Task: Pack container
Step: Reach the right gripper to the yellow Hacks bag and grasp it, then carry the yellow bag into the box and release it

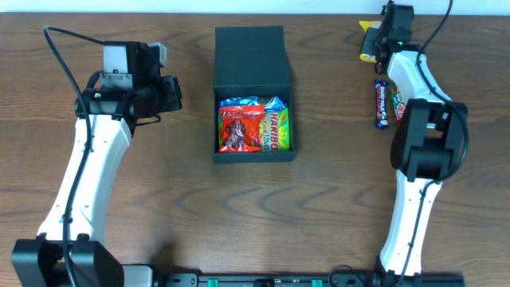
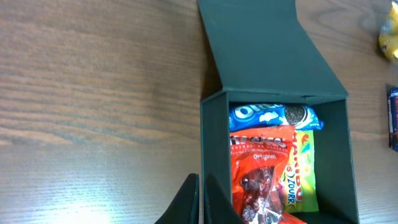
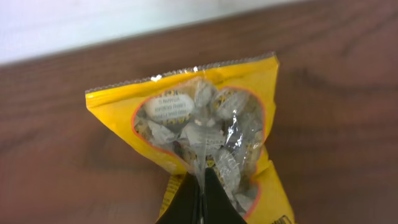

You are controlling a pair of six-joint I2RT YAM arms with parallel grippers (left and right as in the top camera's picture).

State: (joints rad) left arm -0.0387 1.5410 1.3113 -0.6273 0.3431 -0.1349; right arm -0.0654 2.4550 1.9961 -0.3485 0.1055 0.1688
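Midway along the far edge of the surface [image 1: 319, 207] sits the open container [image 1: 249, 60], snack packets [image 1: 253, 127] inside. The left pincer [image 2: 199, 199], fingers together, hangs by its left wall; at the far right corner the right pincer [image 3: 200, 193] clamps a yellow packet [image 3: 186, 106].

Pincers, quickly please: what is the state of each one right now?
Left pincer: closed, holding nothing.
Right pincer: closed on the yellow packet.
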